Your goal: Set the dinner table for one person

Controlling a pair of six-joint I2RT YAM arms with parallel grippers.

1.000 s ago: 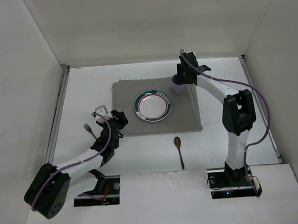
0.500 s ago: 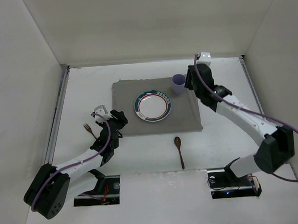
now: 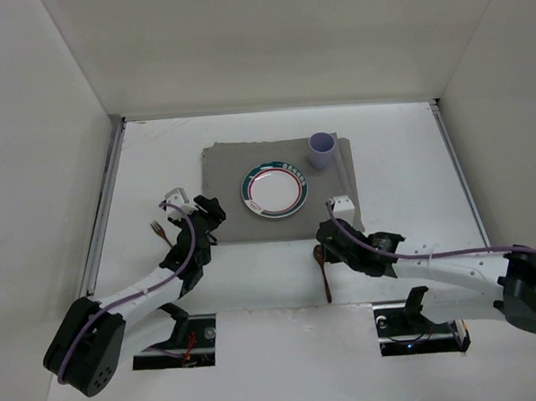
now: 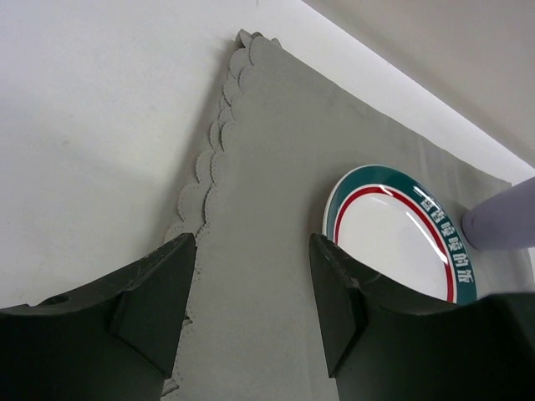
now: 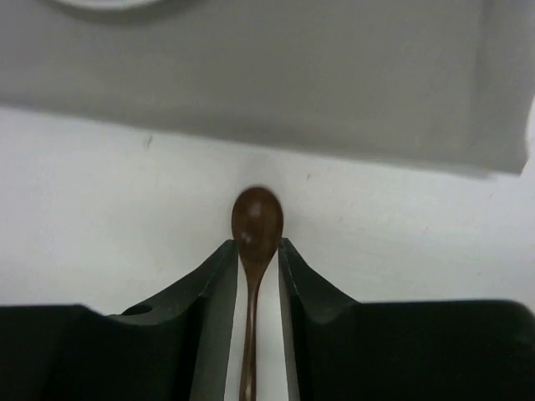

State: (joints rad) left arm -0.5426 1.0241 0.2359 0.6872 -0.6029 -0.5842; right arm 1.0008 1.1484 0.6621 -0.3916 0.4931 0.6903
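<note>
Wooden spoon (image 5: 257, 219) is being approached by the right gripper (image 5: 257, 246), narrowly spread and seemingly not yet pinched shut, for carrying beside the plate (image 3: 246, 193); the left gripper (image 4: 251, 251) is held spread, empty.

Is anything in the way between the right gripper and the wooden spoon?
Nothing visible. The right gripper is still above the table near the spoon, which lies beyond its fingertips. Thin strips of bare dinner table show between fingers and handle, so the jaws are not clamped on it.
</note>
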